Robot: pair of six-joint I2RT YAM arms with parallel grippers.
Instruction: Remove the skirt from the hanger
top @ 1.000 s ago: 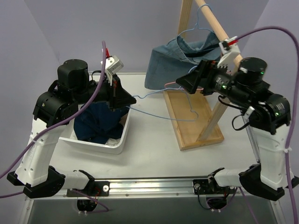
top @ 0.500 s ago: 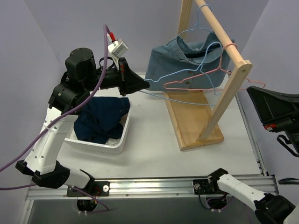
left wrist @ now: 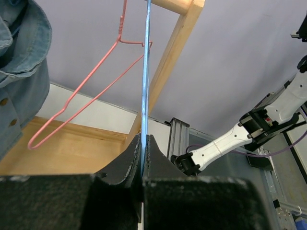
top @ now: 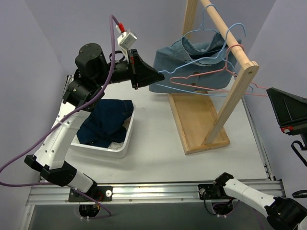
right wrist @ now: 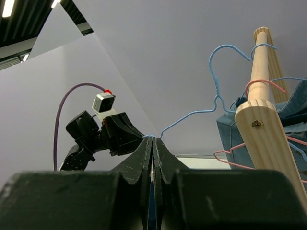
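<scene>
Holding a light-blue hanger (left wrist: 146, 72) pinched in the left gripper (left wrist: 143, 139) | right gripper (right wrist: 152, 143) closed on nothing, well apart | pink hanger (left wrist: 122, 21) bare on the rail (top: 225, 29), just beside the left gripper, bar running toward the right arm | skirt not discernible

no writing, brand, number or sign can be read in any view. the white block (top: 127, 39) on the left arm shows small, faint marking too blurred to read, and the wooden rack (top: 240, 93) shows only plain, unmarked surfaces.

Overhead, wrist views upward, sharing hanger (left wrist: 86, 79)
</scene>
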